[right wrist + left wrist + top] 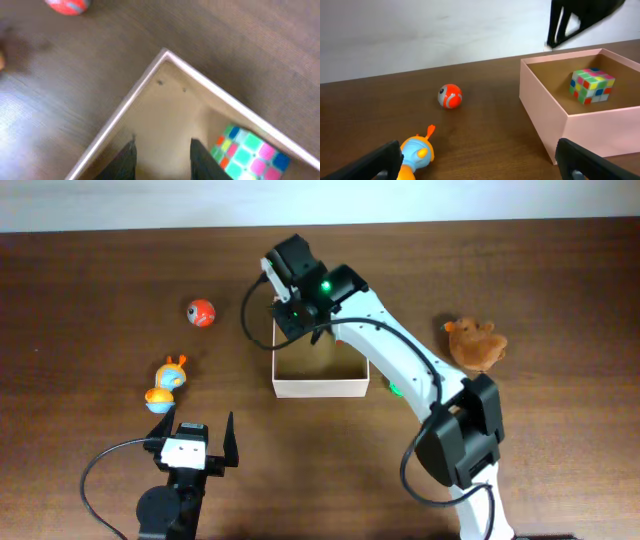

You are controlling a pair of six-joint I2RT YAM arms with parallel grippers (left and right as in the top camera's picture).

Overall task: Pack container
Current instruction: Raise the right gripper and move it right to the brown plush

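Observation:
The container (320, 388) is a square white-walled box with a tan inside, at the table's middle. In it lies a multicoloured puzzle cube (592, 85), near a far corner. My right gripper (163, 142) hangs over the far left corner of the container (120, 112), open, with bare floor between its fingers. The cube (250, 152) sits just right of it, apart from the fingers. In the overhead view the right gripper (292, 320) covers the cube. My left gripper (480, 165) is wide open over the table, left of the container (540, 110), holding nothing.
A red ball (201, 312) lies left of the box. A blue and orange toy (167, 383) lies ahead of the left gripper (195, 442), close to its left finger (375, 165). A brown plush animal (476, 343) sits at the right.

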